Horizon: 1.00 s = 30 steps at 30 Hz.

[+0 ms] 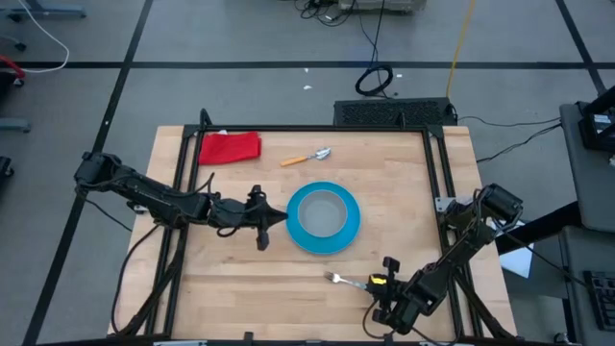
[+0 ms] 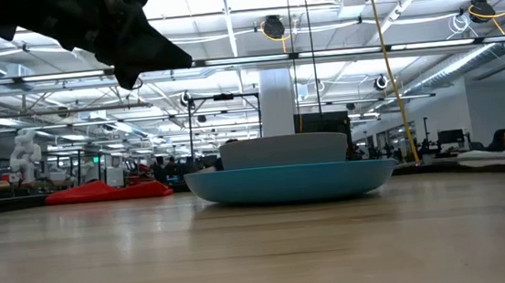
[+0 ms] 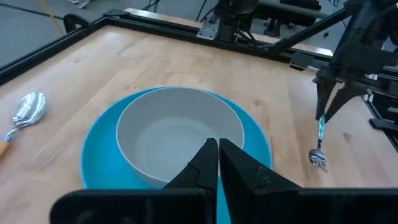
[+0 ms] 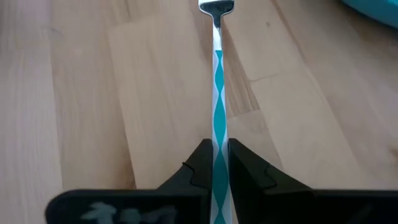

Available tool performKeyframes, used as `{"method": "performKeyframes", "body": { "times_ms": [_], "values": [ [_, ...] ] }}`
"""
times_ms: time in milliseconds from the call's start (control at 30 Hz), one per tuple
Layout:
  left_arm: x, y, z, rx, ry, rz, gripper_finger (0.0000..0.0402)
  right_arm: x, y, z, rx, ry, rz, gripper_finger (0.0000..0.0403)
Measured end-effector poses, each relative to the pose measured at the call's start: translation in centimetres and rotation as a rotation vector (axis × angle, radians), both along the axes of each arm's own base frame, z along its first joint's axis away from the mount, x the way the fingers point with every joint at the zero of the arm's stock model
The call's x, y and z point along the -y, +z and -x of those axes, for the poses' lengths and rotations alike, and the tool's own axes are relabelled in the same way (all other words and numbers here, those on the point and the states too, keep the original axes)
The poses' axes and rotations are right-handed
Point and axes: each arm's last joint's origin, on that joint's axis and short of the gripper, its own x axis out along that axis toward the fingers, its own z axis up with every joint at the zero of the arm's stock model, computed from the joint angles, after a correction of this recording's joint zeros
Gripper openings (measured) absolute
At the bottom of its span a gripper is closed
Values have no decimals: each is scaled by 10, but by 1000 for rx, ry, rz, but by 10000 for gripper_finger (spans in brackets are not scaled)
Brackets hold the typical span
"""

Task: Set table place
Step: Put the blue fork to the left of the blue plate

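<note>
While the right pincer [image 4: 217, 155] clasps one fork [image 4: 217, 93], the left pincer [image 3: 217, 155] hovers clenched, empty.

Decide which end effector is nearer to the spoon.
Left. The left end effector sits shut beside the plate, below the spoon. The right end effector grips the fork near the table's front edge.

A grey bowl [image 3: 177, 140] is seen nested in a blue plate [image 3: 99, 155], with the left gripper [image 3: 218, 163] pressed closed over its rim.
</note>
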Motion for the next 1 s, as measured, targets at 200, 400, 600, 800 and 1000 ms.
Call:
{"method": "performKeyframes", "body": {
  "times_ms": [200,400,600,800,1000],
  "values": [
    [0,1,0,14,67,-28,23,4,10,-3,49,-8,8,20],
    [3,2,2,23,116,-70,71,9,31,-2,172,-22,57,20],
    [5,2,3,28,157,-98,142,15,52,-2,303,-53,116,20],
    [5,4,2,52,171,-94,174,18,67,-7,417,-73,161,20],
    [6,8,1,92,169,-78,177,23,74,-17,508,-126,214,20]
  ]
}}
